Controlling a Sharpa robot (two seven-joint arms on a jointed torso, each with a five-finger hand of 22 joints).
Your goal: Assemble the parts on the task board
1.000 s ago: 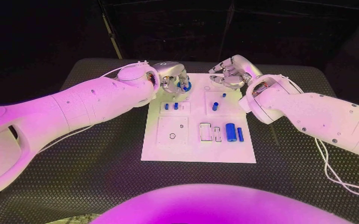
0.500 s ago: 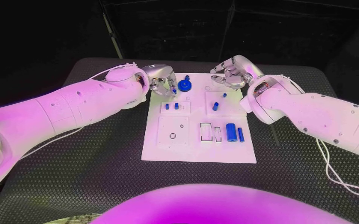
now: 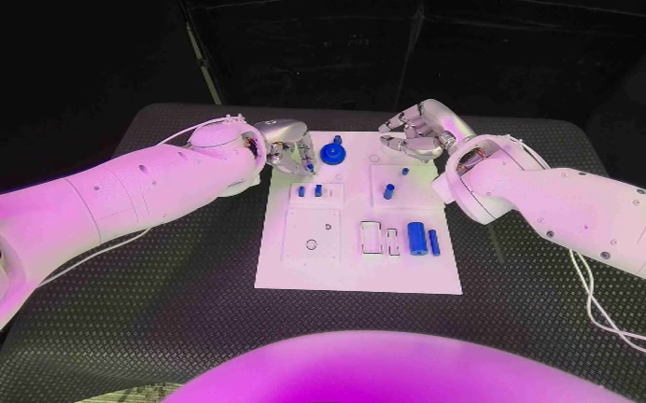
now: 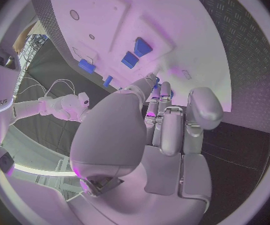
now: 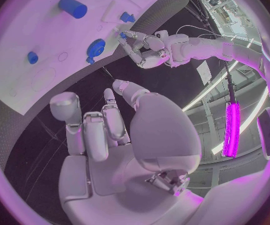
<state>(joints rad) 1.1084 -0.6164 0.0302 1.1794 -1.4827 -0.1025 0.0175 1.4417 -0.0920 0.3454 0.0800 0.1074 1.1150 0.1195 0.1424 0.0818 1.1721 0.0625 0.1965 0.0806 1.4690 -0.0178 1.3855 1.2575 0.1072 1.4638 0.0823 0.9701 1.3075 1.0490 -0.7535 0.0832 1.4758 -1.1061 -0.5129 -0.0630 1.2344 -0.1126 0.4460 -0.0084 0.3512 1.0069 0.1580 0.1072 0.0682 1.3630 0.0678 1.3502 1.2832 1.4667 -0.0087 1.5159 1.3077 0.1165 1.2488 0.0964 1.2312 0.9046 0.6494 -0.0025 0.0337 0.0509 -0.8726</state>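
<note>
**A:** The task board (image 3: 357, 277) sat mid-table, and you saw it: the left hand (image 3: 287, 147) had come off the round blue part (image 3: 332, 153). A second before, that hand was right over the part; by this moment it had slid off to the board's far left corner, and the part stood alone on the board's far edge.

**B:** So you'd read that as a placement made?

**A:** Probably. A small blue part was in the left hand, and its fingers (image 4: 169, 130) were curled in close together. The right hand (image 3: 420, 132) hovered at the far right corner, fingers curled, holding nothing as far as you could see.

**B:** Whatever else was waiting?

**A:** The blue cylinder (image 3: 416, 237) and the slim blue bar (image 3: 433, 242) lay near the right edge, two small blue pegs (image 3: 308, 191) further left.

**B:** Anything you couldn't settle?

**A:** Whether the round part was fully seated was too small to tell. And the left wrist view had its own palm across the board near that part.
</note>
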